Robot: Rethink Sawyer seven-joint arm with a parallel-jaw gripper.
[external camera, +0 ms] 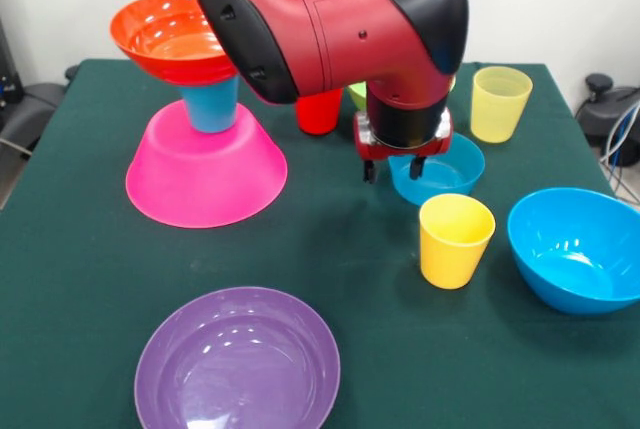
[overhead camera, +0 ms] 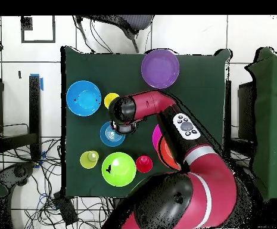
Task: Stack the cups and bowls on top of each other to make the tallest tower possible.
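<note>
The tower stands at the left: a big pink bowl [external camera: 205,177] upside down, a blue cup [external camera: 212,105] on it, and an orange bowl [external camera: 168,34] on top. My gripper [external camera: 394,167] is open and low over the left rim of the small blue bowl [external camera: 445,173], one finger outside and one inside. The opaque yellow cup [external camera: 455,240] stands just in front. The red cup [external camera: 320,111] and green bowl [external camera: 357,95] are partly hidden behind the arm. In the overhead view the gripper [overhead camera: 124,126] is at the small blue bowl [overhead camera: 109,135].
A pale yellow cup [external camera: 500,102] stands at the back right, a medium blue bowl [external camera: 577,247] at the right, a purple bowl [external camera: 238,360] at the front. The overhead view shows the green bowl [overhead camera: 118,169], the red cup [overhead camera: 143,164] and the purple bowl [overhead camera: 160,68].
</note>
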